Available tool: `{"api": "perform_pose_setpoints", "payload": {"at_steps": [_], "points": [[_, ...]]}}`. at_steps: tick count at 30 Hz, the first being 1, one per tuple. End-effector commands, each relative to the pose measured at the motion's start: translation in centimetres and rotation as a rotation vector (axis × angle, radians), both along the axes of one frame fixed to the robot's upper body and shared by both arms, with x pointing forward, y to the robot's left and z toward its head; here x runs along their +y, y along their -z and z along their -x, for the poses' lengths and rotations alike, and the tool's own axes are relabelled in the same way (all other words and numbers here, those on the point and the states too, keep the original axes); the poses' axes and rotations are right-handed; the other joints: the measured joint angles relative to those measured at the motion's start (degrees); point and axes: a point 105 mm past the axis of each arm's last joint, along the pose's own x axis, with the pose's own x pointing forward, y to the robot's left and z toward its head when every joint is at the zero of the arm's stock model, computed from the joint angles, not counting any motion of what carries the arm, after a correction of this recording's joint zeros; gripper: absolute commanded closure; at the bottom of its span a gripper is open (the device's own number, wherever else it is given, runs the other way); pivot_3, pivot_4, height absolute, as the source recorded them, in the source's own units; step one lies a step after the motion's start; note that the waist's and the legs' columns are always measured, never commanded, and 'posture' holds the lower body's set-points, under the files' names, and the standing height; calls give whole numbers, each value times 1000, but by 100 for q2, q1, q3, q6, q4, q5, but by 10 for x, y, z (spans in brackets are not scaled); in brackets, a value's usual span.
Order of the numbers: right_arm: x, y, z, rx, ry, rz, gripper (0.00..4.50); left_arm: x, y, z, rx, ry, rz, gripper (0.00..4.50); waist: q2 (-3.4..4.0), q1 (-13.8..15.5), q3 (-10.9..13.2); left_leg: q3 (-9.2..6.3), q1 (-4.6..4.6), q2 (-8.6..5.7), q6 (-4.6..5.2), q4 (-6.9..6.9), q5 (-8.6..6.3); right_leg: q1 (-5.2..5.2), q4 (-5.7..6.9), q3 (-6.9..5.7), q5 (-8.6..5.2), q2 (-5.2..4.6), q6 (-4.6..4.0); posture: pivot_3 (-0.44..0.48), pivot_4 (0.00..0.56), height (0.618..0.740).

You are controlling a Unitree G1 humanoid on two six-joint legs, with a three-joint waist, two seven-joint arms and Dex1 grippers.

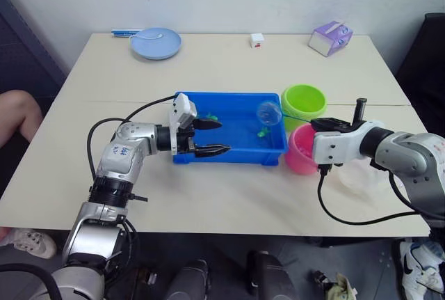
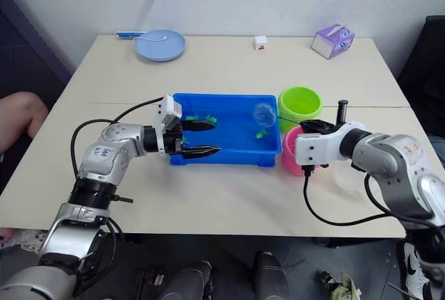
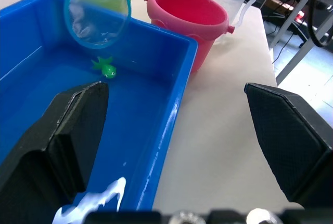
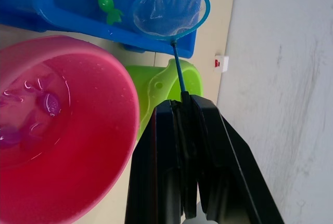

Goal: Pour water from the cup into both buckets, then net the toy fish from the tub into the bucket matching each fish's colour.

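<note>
Blue-hooped net (image 4: pixel 170 11) hangs over the tub (image 1: pixel 236 148), ahead of my right claw (image 4: pixel 184 104), which pinches its handle. My left claw (image 1: pixel 208 138) gapes across the tub's near wall.

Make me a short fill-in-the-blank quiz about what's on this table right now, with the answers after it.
1. The right gripper is shut on the handle of the ____.
2. The net's hoop hangs over the ____ tub.
3. The fish in the tub beside the hoop is ____.
4. The left gripper has its jaws ____, one inside the tub's near wall and one outside it.

Answers: net; blue; green; open
</note>
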Motion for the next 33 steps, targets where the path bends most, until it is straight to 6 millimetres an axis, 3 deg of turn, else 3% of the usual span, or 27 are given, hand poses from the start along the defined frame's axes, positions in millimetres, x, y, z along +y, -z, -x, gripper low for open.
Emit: {"api": "perform_pose_setpoints", "payload": {"at_steps": [1, 8, 15, 20, 33], "points": [[3, -4, 1, -14, -55, 83, 3739, 9, -15, 3, -48, -37, 27, 0, 0, -3, 0, -1, 0, 0, 0, 1, 0, 0, 0, 0, 0, 0, 0, 0, 150, 740], [25, 2, 8, 4, -138, 64, 3739, 9, -16, 4, -44, -48, 32, 0, 0, -11, 0, 1, 0, 0, 0, 2, 0, 0, 0, -1, 0, 1, 0, 0, 150, 740], [13, -14, 2, -53, -75, 49, 3739, 4, -16, 6, -38, -27, 41, 0, 1, -3, 0, 1, 0, -1, 0, 2, 0, 1, 0, -2, 0, 1, 0, 0, 150, 740], [4, -5, 0, -19, -50, 102, 3739, 3, -16, 6, -38, -25, 45, 0, 1, -9, 0, 2, 0, 0, 0, 1, 0, 0, 0, -2, 0, 1, 0, 0, 150, 740], [21, 9, 7, 86, -126, 91, 3739, 3, -15, 7, -37, -25, 55, 0, 1, -7, 0, 2, 0, 0, 0, 2, 0, 0, 0, -2, 0, 1, 0, 0, 150, 740]]}}
